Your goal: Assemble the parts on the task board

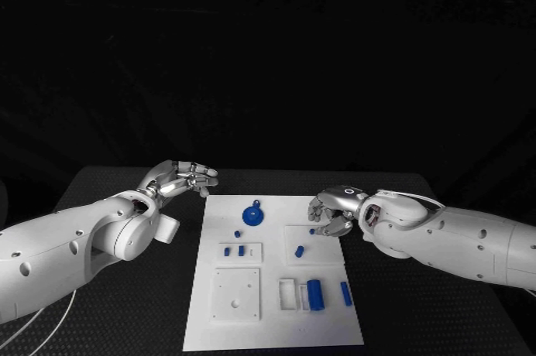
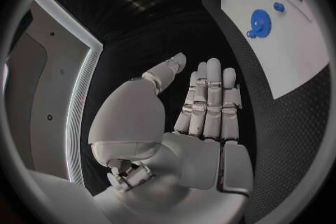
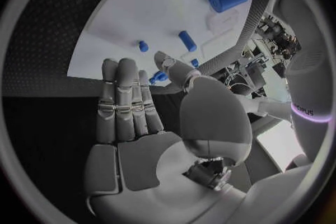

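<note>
Two hands hang over the table [image 1: 111,182] with nothing in them, so I judge the step in hand is a first pick. My left hand [image 1: 179,178] sits in the left middle of the head frame, just off the board's [image 1: 335,325] upper left corner, fingers curled loosely inward around nothing; from its wrist camera they look straight and side by side. My right hand [image 1: 335,210] hovers over the board's upper right edge, fingers bent down, and I see no part between them. The gear [image 1: 253,214], a blue toothed disc with a small lobe, lies flat near the top centre of the board, between the hands. A blue cylinder [image 1: 316,294] lies lower right of centre beside a pale recess, and small blue pegs [image 1: 234,251] lie mid-board. To do this well I'd bring the right hand down onto one part only, fingers spread before contact, and keep the left clear of the board.
</note>
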